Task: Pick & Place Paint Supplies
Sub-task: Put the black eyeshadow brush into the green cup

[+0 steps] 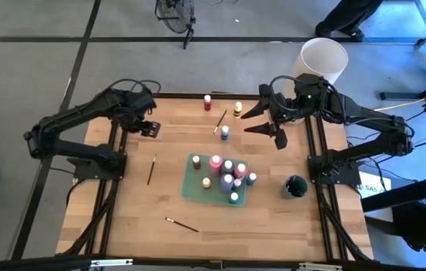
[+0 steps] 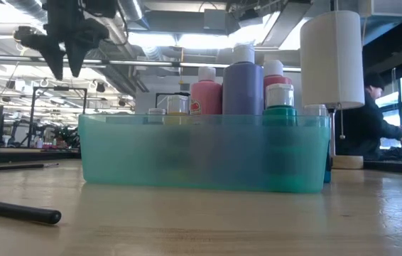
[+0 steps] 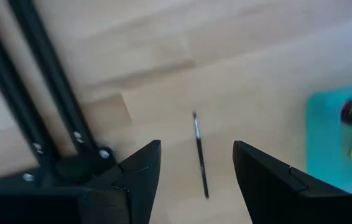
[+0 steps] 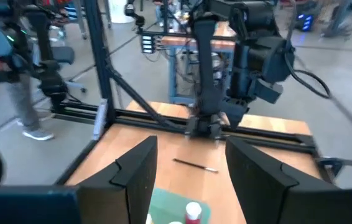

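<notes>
The right claw (image 1: 270, 120) hangs in the air over the far side of the table with its two fingers apart and nothing between them. Just beside it, toward the left arm, stand a blue bottle (image 1: 225, 132) and a yellow bottle (image 1: 238, 108), with a thin brush (image 1: 220, 121) lying just to the left of them; a red bottle (image 1: 207, 102) sits a little further off the same way. The green tray (image 1: 190, 188), already holding a cluster of bottles, lies nearer the front edge than the claw. The likely step is fetching one of these loose bottles, the yellow one being nearest. To do it well, the claw should come down straight over the bottle cap, fingers straddling the body, staying clear of the brush so it is not knocked aside, and close gently since these bottles look light and tippy. The left claw (image 3: 196, 180) moves over the left side, fingers apart and empty, with another brush (image 3: 199, 155) lying on the wood below it. A third brush (image 1: 181, 224) lies near the front edge.
</notes>
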{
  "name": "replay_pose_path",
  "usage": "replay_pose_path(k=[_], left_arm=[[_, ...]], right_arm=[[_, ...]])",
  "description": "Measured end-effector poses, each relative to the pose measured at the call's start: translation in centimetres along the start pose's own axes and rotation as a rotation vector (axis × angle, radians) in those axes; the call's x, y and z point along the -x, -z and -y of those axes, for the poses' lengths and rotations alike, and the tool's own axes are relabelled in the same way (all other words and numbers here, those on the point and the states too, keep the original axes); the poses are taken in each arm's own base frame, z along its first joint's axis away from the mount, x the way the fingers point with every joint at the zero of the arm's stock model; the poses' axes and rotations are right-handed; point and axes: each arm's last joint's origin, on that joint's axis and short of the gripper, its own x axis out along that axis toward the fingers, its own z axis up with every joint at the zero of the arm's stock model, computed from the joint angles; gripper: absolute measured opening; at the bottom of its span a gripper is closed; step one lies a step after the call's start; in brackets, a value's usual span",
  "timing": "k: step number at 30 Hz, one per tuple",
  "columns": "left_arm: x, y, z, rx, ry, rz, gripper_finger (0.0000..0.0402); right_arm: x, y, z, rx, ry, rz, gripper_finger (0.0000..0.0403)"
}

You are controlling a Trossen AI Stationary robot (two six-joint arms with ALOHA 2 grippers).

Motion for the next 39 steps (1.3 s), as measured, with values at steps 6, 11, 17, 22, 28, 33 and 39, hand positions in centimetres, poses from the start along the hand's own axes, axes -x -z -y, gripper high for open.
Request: replay_pose_path(k=[6,11,17,22,28,33,39], left_arm=[[-3.0,1.1,0.2,0.007,-0.024,-0.087,0.0196],[-5.4,1.3,0.7,0.017,0.044,-0.095,0.0196],[-7.7,1.8,1.2,0.051,0.087,-0.074,0.0196],[-9.0,2.7,1.0,0.039,0.055,-0.104,0.0196],[-10.5,3.0,0.8,0.086,0.011,-0.134,0.0196],[-12.1,2.6,1.4,0.074,-0.044,-0.175,0.0196],[-14.0,1.9,2.5,0.042,-0.043,-0.218,0.0196]], right_arm=[[0.0,0.3,-0.2,-0.040,-0.043,-0.022,0.0193],[0.0,0.3,-0.1,-0.047,-0.043,-0.022,0.0193],[0.0,0.3,-0.2,-0.042,-0.044,-0.022,0.0193],[0.0,0.4,-0.2,-0.048,-0.048,-0.036,0.0193],[0.0,0.5,-0.2,-0.057,-0.048,-0.043,0.0193],[0.0,0.5,-0.2,-0.067,-0.048,-0.043,0.0193],[0.0,0.6,-0.3,-0.082,-0.065,-0.057,0.0193]])
